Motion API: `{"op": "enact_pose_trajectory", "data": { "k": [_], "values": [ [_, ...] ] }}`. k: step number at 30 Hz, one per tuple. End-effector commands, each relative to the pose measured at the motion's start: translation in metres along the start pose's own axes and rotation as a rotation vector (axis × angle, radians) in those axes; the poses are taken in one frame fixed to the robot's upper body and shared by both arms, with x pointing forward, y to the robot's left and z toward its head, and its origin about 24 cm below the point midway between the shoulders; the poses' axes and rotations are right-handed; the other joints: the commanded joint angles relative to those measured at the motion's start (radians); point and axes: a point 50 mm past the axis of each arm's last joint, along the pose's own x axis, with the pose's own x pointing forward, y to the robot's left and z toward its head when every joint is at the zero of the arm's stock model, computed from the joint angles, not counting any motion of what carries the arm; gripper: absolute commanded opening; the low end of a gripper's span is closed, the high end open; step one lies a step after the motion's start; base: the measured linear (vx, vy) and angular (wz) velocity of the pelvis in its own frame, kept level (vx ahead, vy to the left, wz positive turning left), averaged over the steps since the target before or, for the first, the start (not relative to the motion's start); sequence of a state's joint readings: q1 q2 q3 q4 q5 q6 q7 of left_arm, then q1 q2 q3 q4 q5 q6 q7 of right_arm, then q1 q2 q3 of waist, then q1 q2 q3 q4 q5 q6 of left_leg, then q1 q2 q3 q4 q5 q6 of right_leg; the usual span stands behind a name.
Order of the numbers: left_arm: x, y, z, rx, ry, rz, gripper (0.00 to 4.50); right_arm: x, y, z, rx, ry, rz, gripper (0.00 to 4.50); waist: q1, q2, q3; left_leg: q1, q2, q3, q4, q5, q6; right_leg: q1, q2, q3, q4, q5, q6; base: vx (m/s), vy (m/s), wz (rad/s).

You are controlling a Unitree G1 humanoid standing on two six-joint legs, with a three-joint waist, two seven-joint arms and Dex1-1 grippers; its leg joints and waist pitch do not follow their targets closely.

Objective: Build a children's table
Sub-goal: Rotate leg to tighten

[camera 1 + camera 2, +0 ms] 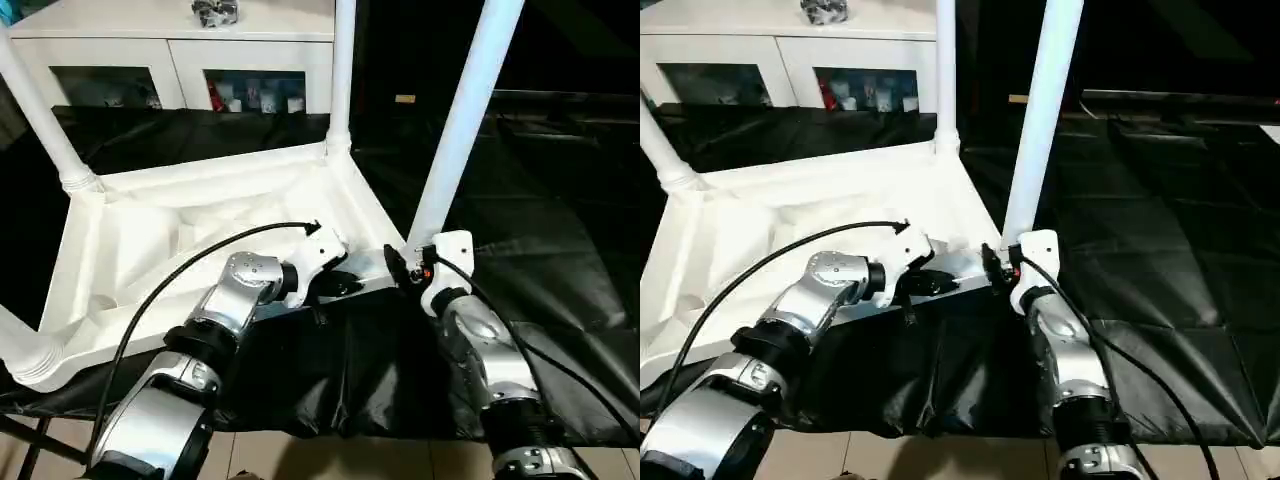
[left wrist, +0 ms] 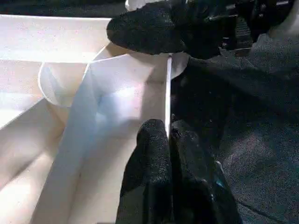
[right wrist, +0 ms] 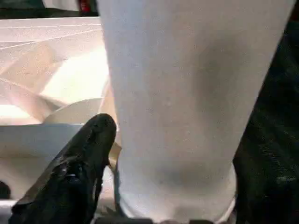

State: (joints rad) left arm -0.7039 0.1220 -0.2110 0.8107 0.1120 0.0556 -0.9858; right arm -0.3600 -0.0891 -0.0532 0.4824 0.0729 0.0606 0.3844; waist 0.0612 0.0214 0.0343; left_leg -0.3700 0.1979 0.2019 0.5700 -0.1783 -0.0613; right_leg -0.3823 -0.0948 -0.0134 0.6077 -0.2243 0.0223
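Both grippers grasp the upturned children's table (image 1: 150, 230): left gripper (image 2: 169, 135) pinching its rim, right gripper (image 1: 405, 262) clasping a leg (image 1: 455, 130).

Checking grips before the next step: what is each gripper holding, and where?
The left gripper pinches the upturned table top's side rim. The right gripper grips a leg near its base.

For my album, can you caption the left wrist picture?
The left hand pinches the upside-down children's table by its thin rim.
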Motion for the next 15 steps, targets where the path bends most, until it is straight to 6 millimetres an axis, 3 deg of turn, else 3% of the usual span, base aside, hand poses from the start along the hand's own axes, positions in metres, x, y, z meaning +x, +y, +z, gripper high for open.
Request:
{"op": "enact_pose_trajectory", "data": {
  "k": [1,6,11,15],
  "values": [
    [0.006,-0.014,-0.006,-0.023,-0.049,-0.091,0.0,0.005,0.02,0.005,-0.018,0.008,0.207,3.91,0.0,-0.019,-0.044,0.006,0.024,-0.015,-0.064,-0.205,0.058,0.032,-0.036,0.019,-0.08,-0.097,-0.197,0.0,0.0,0.0],
    [-0.012,-0.009,-0.014,0.013,-0.005,-0.188,0.0,-0.012,0.01,0.007,-0.086,0.053,0.467,3.91,-0.001,-0.018,-0.045,0.005,0.024,-0.012,-0.059,-0.176,0.081,0.034,-0.035,0.018,-0.074,-0.045,-0.226,0.0,0.0,0.0],
    [-0.027,-0.004,-0.019,0.054,0.052,-0.279,0.0,-0.029,0.006,0.01,-0.11,0.101,0.714,3.91,0.012,-0.017,-0.048,0.008,0.031,-0.009,-0.054,-0.157,0.096,0.036,-0.032,0.013,-0.064,0.004,-0.257,0.0,0.0,0.0],
    [-0.031,-0.003,-0.022,0.075,0.087,-0.322,0.0,-0.035,0.007,0.008,-0.133,0.156,0.832,3.55,0.018,-0.018,-0.048,0.01,0.032,-0.007,-0.052,-0.155,0.095,0.035,-0.034,0.013,-0.061,0.017,-0.276,0.0,0.0,0.0]
  ]
}}
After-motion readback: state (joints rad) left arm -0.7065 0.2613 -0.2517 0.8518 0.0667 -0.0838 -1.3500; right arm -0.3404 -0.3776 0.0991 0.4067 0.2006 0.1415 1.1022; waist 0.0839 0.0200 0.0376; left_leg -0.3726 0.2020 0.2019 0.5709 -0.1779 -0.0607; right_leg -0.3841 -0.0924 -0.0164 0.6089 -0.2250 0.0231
